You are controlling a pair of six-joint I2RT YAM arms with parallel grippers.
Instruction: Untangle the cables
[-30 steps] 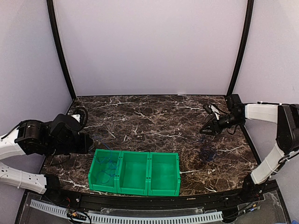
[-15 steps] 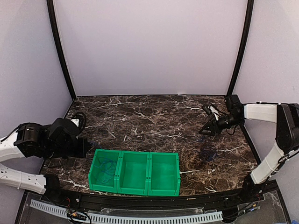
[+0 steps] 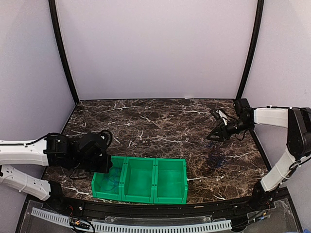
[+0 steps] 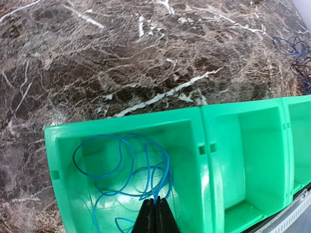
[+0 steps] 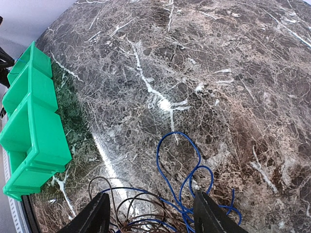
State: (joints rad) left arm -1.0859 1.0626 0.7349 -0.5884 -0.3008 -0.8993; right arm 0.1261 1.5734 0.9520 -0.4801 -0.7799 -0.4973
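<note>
Well, left gripper pinching a thin bright-blue cable in the green plastic bin, right gripper spread above tangled blue-and-dark wires on the counter: grabbing several could tighten the knot.

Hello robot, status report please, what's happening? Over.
Left gripper shut on blue cable, coiled in green bin. Right gripper open above tangled cables. Nothing in the way.

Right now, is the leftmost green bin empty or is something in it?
Not empty. The left wrist view shows a blue cable looped loosely inside the leftmost green bin, with strands running up into the shut left gripper.
</note>
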